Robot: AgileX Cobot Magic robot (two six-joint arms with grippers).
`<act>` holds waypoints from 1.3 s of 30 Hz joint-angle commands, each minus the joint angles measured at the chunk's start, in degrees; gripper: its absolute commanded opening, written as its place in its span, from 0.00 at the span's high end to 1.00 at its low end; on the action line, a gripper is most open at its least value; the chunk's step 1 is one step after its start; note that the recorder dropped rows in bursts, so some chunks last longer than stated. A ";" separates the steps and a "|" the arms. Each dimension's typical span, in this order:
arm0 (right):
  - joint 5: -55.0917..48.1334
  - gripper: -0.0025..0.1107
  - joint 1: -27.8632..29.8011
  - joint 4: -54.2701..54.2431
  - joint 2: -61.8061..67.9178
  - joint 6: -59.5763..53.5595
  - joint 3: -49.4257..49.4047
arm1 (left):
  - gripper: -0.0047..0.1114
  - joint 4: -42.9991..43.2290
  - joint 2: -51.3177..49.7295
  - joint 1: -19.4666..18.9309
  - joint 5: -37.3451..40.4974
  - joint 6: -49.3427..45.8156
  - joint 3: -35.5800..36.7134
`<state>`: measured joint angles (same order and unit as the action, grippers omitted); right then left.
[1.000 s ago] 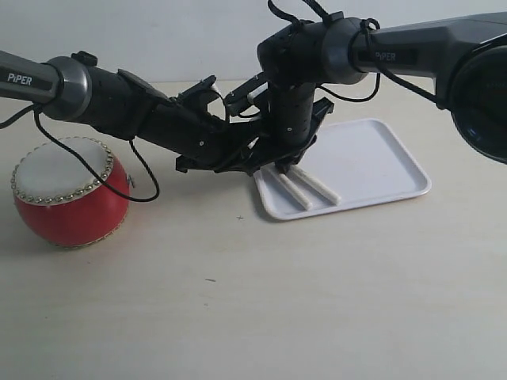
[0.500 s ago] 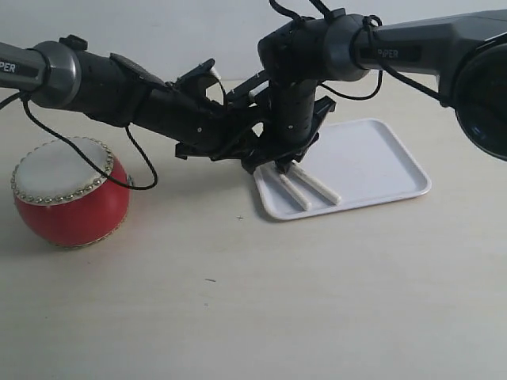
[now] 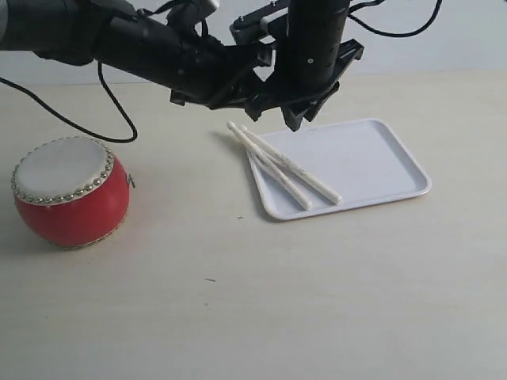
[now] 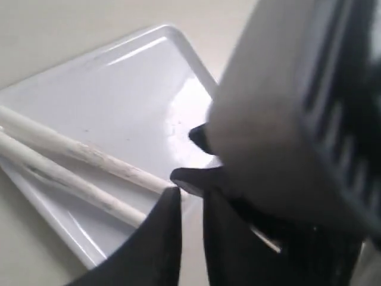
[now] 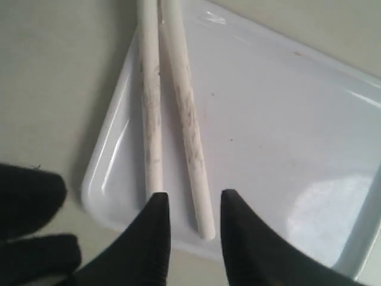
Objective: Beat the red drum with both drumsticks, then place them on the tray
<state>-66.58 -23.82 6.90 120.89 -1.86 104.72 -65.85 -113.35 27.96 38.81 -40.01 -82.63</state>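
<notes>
Both drumsticks (image 3: 293, 168) are lying side by side across the left end of the tray (image 3: 380, 154). Their tips poke out past its back corner, I guess because they're too long to fit flat inside that end. My right end effector (image 5: 191, 202) hangs over them, wide apart and empty. My left end effector (image 4: 190, 193) is only slightly parted, with nothing in it either. The red drum (image 3: 71, 194) sits well off to the left on the table (image 3: 317, 301).

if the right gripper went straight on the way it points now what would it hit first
Probably the drumsticks: one stick's end lies in line between the open jaws of the right gripper, with the tray just beneath. Depth is unclear.
</notes>
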 commanded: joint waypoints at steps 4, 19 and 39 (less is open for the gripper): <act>-3.38 0.98 -0.22 -6.90 -8.07 -3.09 0.34 | 0.96 3.44 14.43 0.61 11.92 2.83 -0.04; -3.38 0.98 -0.22 -25.90 -32.69 -9.59 0.22 | 0.96 30.68 46.43 0.61 11.69 19.46 0.70; 14.44 0.98 -0.22 -34.41 -69.16 -14.69 -25.80 | 0.96 40.25 89.54 0.61 -2.64 25.53 25.90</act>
<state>-58.08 -23.93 -27.30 56.97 -15.47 86.52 -25.94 -27.98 28.29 38.88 -15.84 -59.75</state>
